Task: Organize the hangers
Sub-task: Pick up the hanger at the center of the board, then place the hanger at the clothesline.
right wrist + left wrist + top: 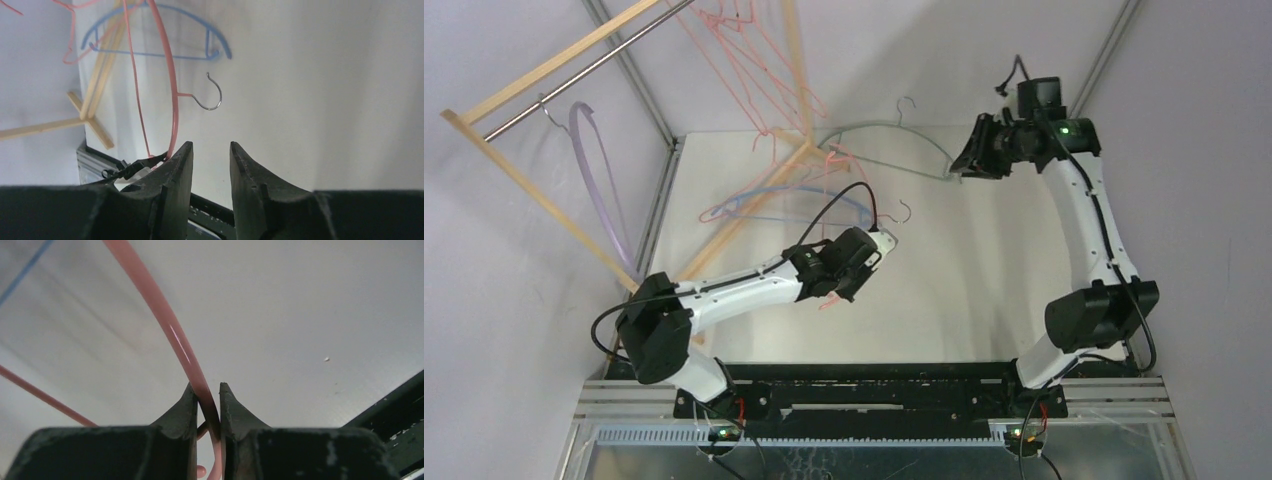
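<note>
**Left wrist view: pink hanger pinched**

Left pincer (206,390) closed on thin curved pink plastic hanger (170,330), over white counter (984,270). Right pincer (211,150) open, empty. Step, likely: carry to rack. Next needs hook raised over metal rod (584,68). Blue hanger (220,42) and wooden rack legs (754,205) lie between.

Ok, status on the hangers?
Left gripper shut on pink hanger. Right gripper open, empty, by green hanger. Wooden rack foot crosses blue hanger.
</note>
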You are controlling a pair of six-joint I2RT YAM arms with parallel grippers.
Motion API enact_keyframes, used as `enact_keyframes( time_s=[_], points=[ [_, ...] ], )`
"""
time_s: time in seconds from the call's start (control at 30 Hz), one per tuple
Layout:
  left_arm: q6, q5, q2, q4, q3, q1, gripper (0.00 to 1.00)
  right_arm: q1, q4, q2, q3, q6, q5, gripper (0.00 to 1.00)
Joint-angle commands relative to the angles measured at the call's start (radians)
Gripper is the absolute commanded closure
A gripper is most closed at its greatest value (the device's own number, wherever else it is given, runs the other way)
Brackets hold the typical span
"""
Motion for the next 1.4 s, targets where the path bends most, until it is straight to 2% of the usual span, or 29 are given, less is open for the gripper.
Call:
enact_keyframes(
  time_s=[0.0,0.13,0.2,0.3,0.4,0.5,0.6,0.77,0.9,1.0,1.2,1.37],
  points=[
    [-0.053,-0.039,-0.096,-0.023,0.001,0.007,1.00,-0.051,0.049,-0.050,0.011,0.037,-0.080,0.59],
    [-0.053,0.028,-0.181,-0.080,0.033,0.012,1.00,-0.071,0.047,-0.044,-0.007,0.039,-0.061,0.57],
    [-0.038,0.144,-0.224,-0.119,0.076,0.013,1.00,-0.082,0.063,-0.038,-0.026,0.045,-0.057,0.58],
    [-0.097,0.300,-0.274,-0.179,0.146,0.026,1.00,-0.087,0.116,-0.038,-0.072,0.069,-0.047,0.59],
    [-0.194,0.362,-0.372,-0.155,0.141,0.028,1.00,-0.087,0.166,-0.032,-0.115,0.092,-0.048,0.60],
    [-0.294,0.329,-0.503,-0.057,0.071,0.047,1.00,-0.085,0.187,-0.017,-0.144,0.098,-0.053,0.62],
    [-0.344,0.232,-0.595,-0.016,0.055,0.081,1.00,-0.085,0.197,-0.003,-0.159,0.099,-0.055,0.63],
    [-0.350,0.075,-0.617,-0.015,0.104,0.097,1.00,-0.081,0.203,0.025,-0.158,0.094,-0.064,0.65],
    [-0.398,-0.015,-0.647,0.066,0.073,0.104,1.00,-0.077,0.205,0.038,-0.153,0.092,-0.073,0.66],
    [-0.410,-0.016,-0.644,0.115,0.063,0.115,1.00,-0.075,0.206,0.038,-0.159,0.090,-0.070,0.66],
    [-0.438,0.085,-0.620,0.185,0.006,0.115,1.00,-0.074,0.209,0.028,-0.178,0.080,-0.068,0.67],
    [-0.398,0.130,-0.610,0.180,0.005,0.100,1.00,-0.075,0.214,0.023,-0.193,0.079,-0.068,0.67]
  ],
)
